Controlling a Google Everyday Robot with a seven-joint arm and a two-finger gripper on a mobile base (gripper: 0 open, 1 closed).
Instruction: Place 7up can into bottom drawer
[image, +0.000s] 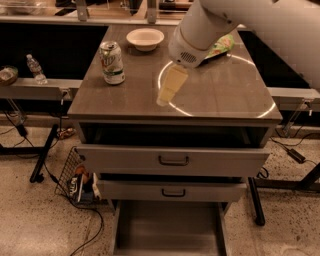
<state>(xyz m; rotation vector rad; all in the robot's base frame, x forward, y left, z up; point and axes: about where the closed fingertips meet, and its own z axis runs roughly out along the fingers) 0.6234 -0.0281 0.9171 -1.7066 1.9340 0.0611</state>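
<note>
My gripper (168, 91) over tabletop (225, 97), right of 7up can (112, 62)
I cannot tell its grip; can stands near left edge; bottom drawer (167, 227) pulled open below.

Speckled floor (30, 222); grey side benches (35, 90)

The claw (165, 98) is hanging over the middle of the desk (225, 100), bare top lying between it and the 7up can (112, 62). A bowl (145, 38) is standing behind that gap. The bottom drawer (167, 232) is lying open below.
</note>
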